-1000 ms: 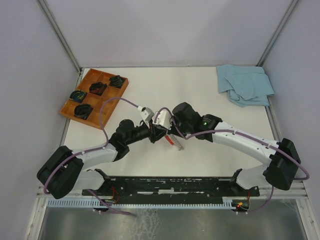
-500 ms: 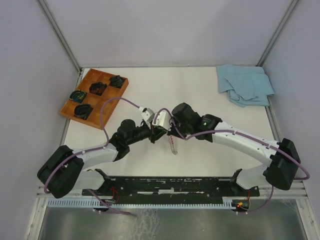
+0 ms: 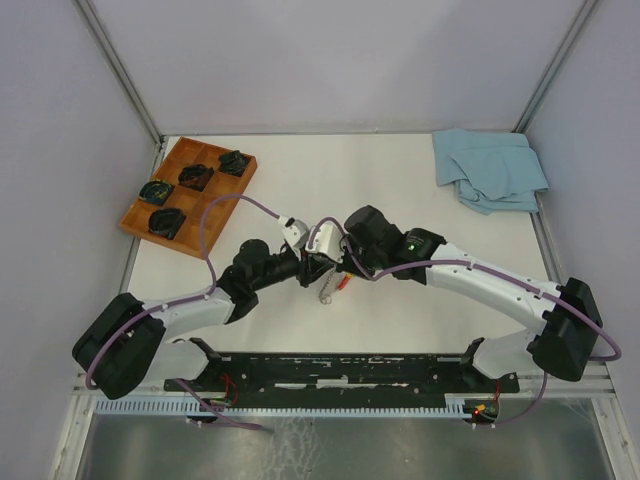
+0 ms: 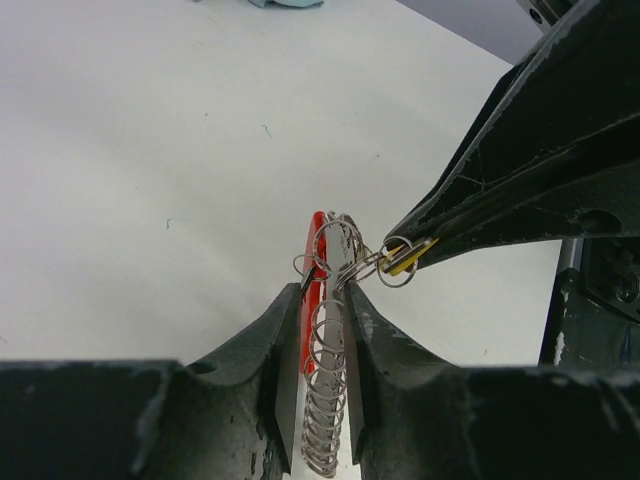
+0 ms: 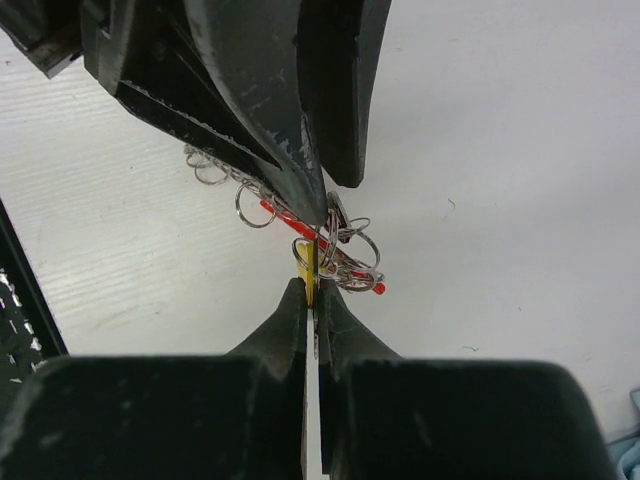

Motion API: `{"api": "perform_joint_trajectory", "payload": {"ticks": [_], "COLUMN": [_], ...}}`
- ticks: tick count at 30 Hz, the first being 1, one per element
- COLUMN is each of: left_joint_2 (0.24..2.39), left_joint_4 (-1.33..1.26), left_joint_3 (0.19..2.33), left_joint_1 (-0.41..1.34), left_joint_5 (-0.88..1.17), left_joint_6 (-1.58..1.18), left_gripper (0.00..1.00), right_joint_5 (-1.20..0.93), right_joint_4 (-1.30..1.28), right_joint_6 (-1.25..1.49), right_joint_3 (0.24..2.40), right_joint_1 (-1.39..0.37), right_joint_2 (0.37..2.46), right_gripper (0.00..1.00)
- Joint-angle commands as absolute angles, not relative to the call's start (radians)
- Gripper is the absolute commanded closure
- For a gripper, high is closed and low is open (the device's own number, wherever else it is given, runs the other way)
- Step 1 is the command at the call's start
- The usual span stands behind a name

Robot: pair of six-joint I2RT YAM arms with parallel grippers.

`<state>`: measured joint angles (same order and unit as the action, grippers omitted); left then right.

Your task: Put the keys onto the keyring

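The two grippers meet tip to tip above the middle of the table. My right gripper (image 5: 312, 290) is shut on a key with a yellow head (image 5: 309, 262), held edge-on. That key links into the keyring (image 4: 327, 250), a cluster of thin metal rings with a red strap (image 4: 314, 235). A chain of rings (image 4: 326, 400) hangs from it and shows in the narrow gap of my left gripper (image 4: 326, 285). The strap and rings fill that gap; whether the jaws press them is unclear. From above, the chain (image 3: 325, 291) dangles below both grippers.
A wooden tray (image 3: 183, 152) at the far left holds several black coiled items (image 3: 165, 220). A crumpled blue cloth (image 3: 490, 170) lies at the far right corner. A black rail (image 3: 340, 368) runs along the near edge between the arm bases.
The hanging chain has swung to the left under the grippers, and the red strap now sticks out to its right. Both arms stay almost where they were.
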<state>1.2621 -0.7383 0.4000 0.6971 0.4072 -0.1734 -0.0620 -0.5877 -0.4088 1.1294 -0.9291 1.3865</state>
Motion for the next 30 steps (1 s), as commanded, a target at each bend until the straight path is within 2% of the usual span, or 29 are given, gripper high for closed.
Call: {"api": "perform_joint_trajectory", "payload": {"ticks": [1,16,30], "left_joint_2": [1.219,1.243,1.295], "left_joint_4": [-0.819,-0.902,-1.027], "left_joint_3": [0.403,0.378,0.359], "left_joint_1": [0.714,0.716,0.715], "left_joint_5": [0.517,0.707,0.665], "left_joint_6": [-0.013,0.064,-0.005], "left_gripper": [0.69,0.65,0.67], "right_joint_5": [-0.079,-0.098,-0.115], "right_joint_4": [-0.575,-0.606,-0.604], "right_joint_6": [-0.413,-0.444,-0.436], "right_joint_3": [1.179,1.184,1.190], "right_joint_1": [-0.938,-0.940,-0.948], "right_joint_2": [1.367,1.360,1.360], "right_gripper": [0.99,0.99,0.99]}}
